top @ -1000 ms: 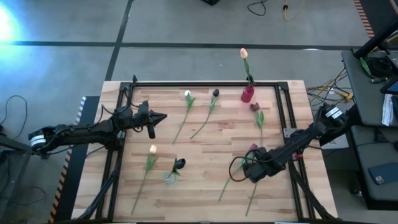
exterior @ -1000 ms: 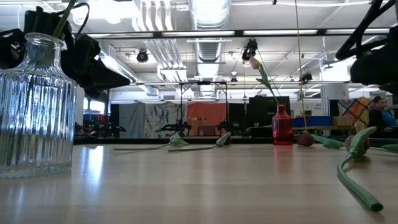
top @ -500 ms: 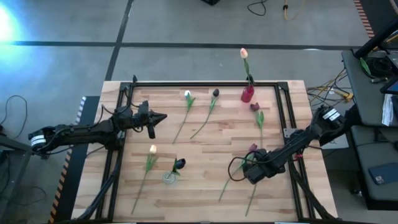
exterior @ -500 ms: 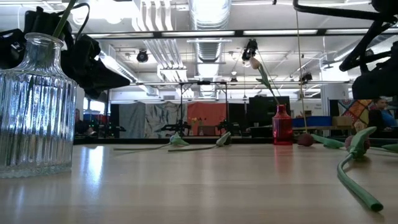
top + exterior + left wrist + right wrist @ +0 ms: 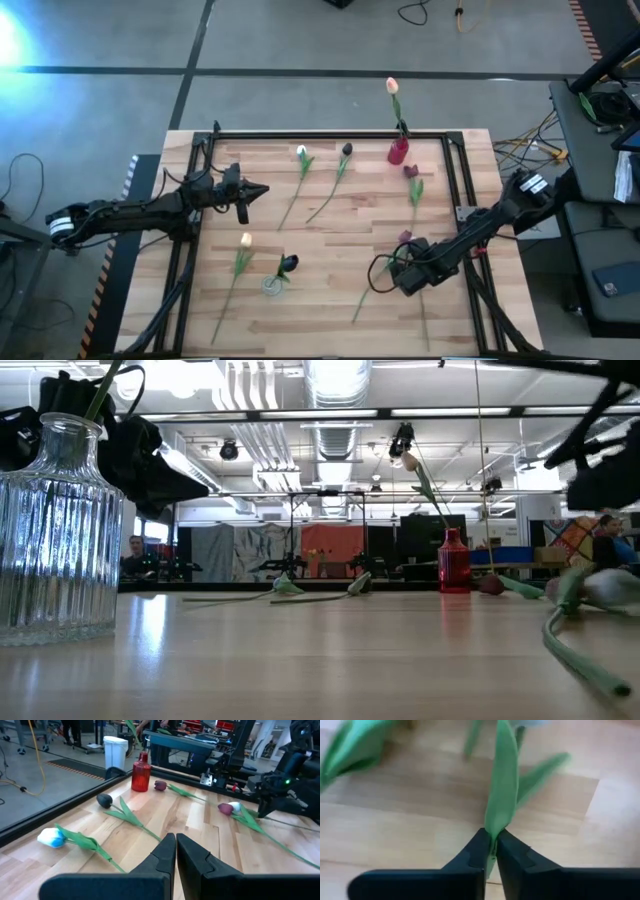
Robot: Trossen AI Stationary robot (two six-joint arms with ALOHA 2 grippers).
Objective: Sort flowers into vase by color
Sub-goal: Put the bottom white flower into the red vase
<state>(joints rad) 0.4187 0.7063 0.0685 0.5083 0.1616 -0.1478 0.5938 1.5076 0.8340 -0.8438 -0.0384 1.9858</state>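
Several flowers lie flat on the wooden table: a white one (image 5: 301,152), dark ones (image 5: 346,150) (image 5: 409,172) (image 5: 405,238) and a peach one (image 5: 246,240). A red vase (image 5: 398,152) at the far edge holds a peach tulip (image 5: 392,86). A clear ribbed vase (image 5: 272,285) near the front holds a dark tulip (image 5: 289,264). My right gripper (image 5: 398,266) is low over the front right of the table, shut on a flower's green part (image 5: 496,795). My left gripper (image 5: 262,187) hangs shut and empty over the table's left side. My right gripper pinches a green leaf or stem (image 5: 493,827) of a flower between its two fingertips. The fingers point straight down over the table's right side. The flower's long stem (image 5: 588,668) trails toward the table's near edge, close to the wood; whether it is lifted clear I cannot tell.
A black frame rail (image 5: 330,135) runs around the tabletop. Another flower's stem (image 5: 366,300) lies just left of my right gripper. Open wood lies in the table's middle. People (image 5: 135,545) show in the room behind.
My right gripper has shut on the flower's green part. The held flower has shifted: the near end of its stem has swung toward the table's right edge, and it shows blurred in the low view. The other flowers and my left arm have kept still.
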